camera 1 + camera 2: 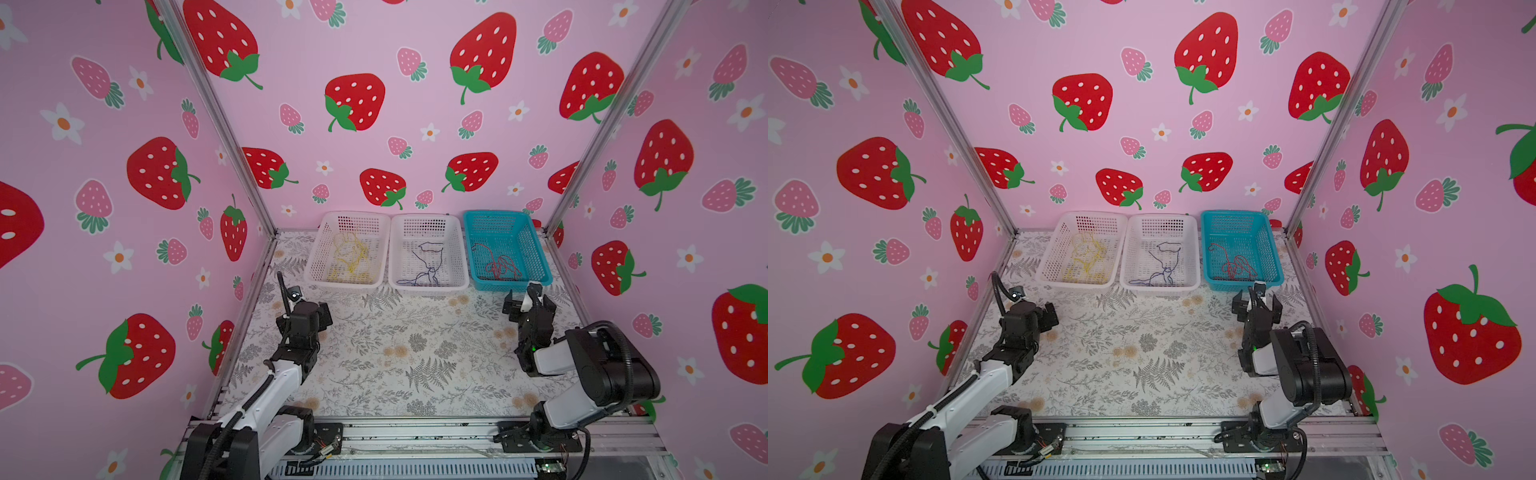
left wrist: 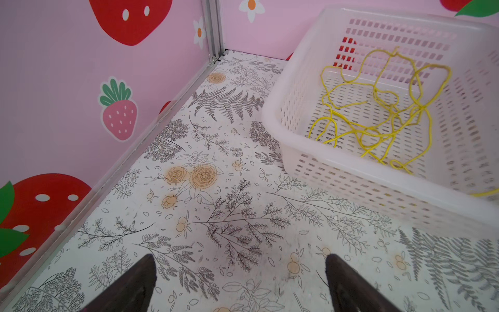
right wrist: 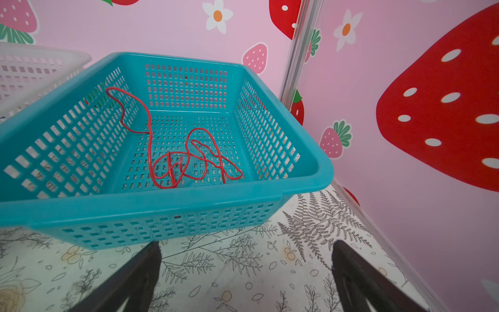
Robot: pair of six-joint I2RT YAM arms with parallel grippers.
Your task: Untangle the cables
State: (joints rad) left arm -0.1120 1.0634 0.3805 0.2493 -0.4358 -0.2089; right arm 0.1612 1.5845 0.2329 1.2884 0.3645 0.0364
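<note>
3 baskets are standing in a row at the far edge of the table [image 1: 374, 353], and the middle white basket [image 1: 428, 286] is serving as the reference here. The cables are lying apart by colour, 1 colour to each basket. The dark blue cable [image 1: 424, 266] is sprawling across the floor of the middle white basket, with 1 loop reaching toward its far wall. The yellow cable [image 2: 378, 113] is lying in loose overlapping curls inside the second white basket [image 1: 314, 259], which is standing just beside the middle white basket on the left arm's side. The red cable [image 3: 186, 159] is lying inside the blue basket [image 3: 162, 205], just beside the middle white basket on the right arm's side (1 loop is leaning up against a perforated side wall, the rest is curling on the floor).

The left fingers [image 2: 135, 286] are hovering over bare table, nearer the camera than the middle white basket and off to its left-arm side, spread wide and holding nothing. The right fingers [image 3: 356, 278] are hanging nearer the camera than the middle white basket on its right-arm side, close to the blue basket's near wall, likewise spread wide with only patterned table showing between them.
</note>
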